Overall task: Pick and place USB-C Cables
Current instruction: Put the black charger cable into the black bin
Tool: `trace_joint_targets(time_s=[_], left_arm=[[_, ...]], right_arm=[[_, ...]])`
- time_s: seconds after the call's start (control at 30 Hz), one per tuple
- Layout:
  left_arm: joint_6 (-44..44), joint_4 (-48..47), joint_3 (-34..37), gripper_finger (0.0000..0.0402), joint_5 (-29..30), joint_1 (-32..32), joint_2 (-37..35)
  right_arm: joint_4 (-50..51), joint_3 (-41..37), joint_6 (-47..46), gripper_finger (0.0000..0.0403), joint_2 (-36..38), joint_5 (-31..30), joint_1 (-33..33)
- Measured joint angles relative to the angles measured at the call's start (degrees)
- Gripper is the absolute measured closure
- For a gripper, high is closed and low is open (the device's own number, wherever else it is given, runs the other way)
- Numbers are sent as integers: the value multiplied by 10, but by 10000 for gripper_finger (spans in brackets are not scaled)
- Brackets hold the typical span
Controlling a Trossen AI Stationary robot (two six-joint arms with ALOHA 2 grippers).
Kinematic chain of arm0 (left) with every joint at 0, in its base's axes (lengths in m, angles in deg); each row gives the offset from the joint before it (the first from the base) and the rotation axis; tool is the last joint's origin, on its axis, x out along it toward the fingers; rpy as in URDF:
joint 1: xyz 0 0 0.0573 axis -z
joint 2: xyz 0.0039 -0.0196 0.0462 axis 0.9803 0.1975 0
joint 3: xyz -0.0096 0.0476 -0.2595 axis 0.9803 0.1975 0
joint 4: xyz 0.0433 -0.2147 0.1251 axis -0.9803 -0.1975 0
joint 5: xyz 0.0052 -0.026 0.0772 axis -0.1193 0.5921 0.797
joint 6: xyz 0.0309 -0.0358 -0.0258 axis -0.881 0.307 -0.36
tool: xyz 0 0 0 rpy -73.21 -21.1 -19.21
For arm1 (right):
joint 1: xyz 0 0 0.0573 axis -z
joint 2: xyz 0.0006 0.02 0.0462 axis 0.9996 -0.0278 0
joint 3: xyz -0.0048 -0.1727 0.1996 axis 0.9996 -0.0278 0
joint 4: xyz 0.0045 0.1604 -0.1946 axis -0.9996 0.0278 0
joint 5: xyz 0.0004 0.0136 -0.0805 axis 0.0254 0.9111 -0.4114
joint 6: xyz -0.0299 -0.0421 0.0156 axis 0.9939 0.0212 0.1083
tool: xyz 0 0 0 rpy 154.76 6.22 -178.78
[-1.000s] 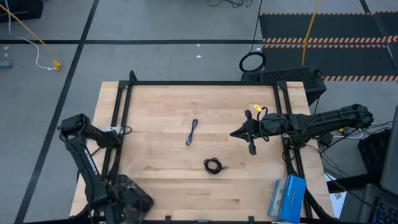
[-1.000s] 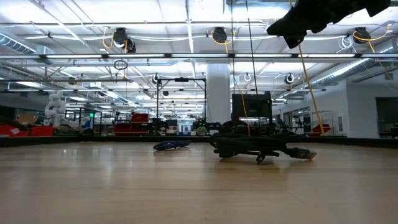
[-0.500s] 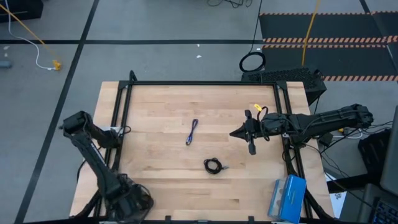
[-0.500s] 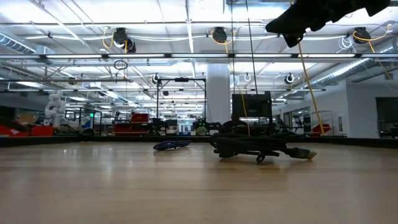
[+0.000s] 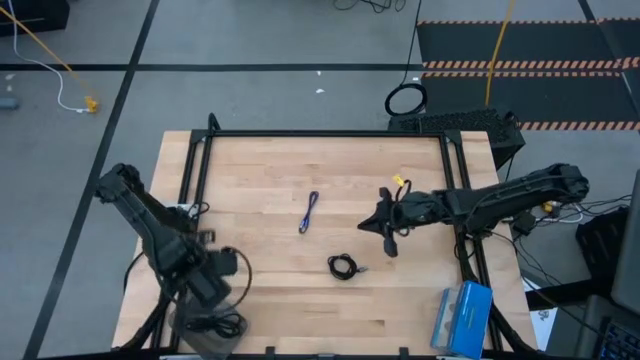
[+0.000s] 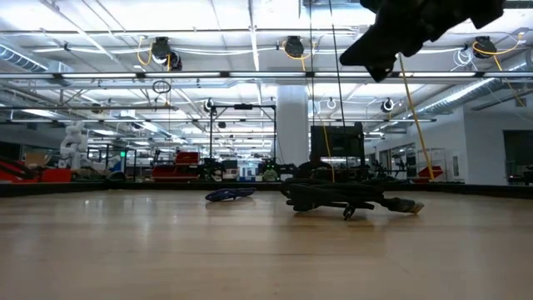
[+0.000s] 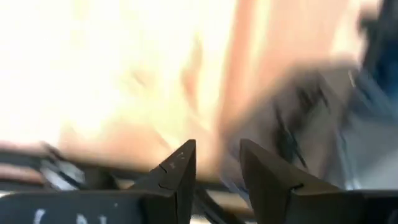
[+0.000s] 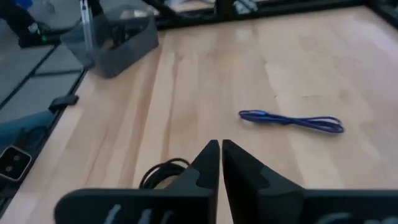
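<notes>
A black cable bundle (image 5: 343,266) lies in loose loops on the wooden table, near its middle; it also shows in the low view (image 6: 333,198) and the right wrist view (image 8: 163,171). A purple-blue cable (image 5: 309,212) lies folded flat farther back, and shows in the right wrist view (image 8: 292,121). A third cable lies in the grey bin. My right gripper (image 5: 372,222) is shut and empty. It hovers well above the table, right of both cables, pointing toward the table's left (image 8: 219,149). My left gripper (image 7: 217,152) is open and empty over the near left corner (image 5: 205,285).
A grey bin (image 8: 118,31) stands at the table's near left corner. A blue box (image 5: 462,318) lies at the near right edge. A black frame rail (image 5: 320,134) runs around the table. A thick black ring coil (image 5: 405,99) and a yellow cord (image 5: 497,50) lie on the floor behind.
My right gripper has gone toward the table's left and a little toward its near edge, closer to the black cable bundle, staying high. My left arm has swung over the near left corner and is blurred with motion. Both cables lie where they were.
</notes>
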Motion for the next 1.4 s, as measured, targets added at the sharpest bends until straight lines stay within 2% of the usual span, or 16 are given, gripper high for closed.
trace_joint_targets(time_s=[0.17,0.23,0.3,0.43,0.67,0.97,1.4], left_arm=[[-100,27,-50,275,209,-36,-4],[-146,62,-54,275,262,-49,-4],[-186,100,-53,275,286,-61,-4],[-248,195,-39,275,303,-74,-4],[-412,365,30,275,299,-71,-3],[-437,462,133,275,298,-70,-3],[-430,480,139,275,298,-74,-3]], right_arm=[[39,66,-3,365,-79,14,-30],[56,92,-17,355,-111,14,-44],[67,114,-38,345,-143,13,-58],[80,149,-73,330,-207,12,-81],[148,207,-91,305,-276,-1,-109],[156,217,-139,267,-325,-17,-108],[126,217,-150,221,-378,21,-103]])
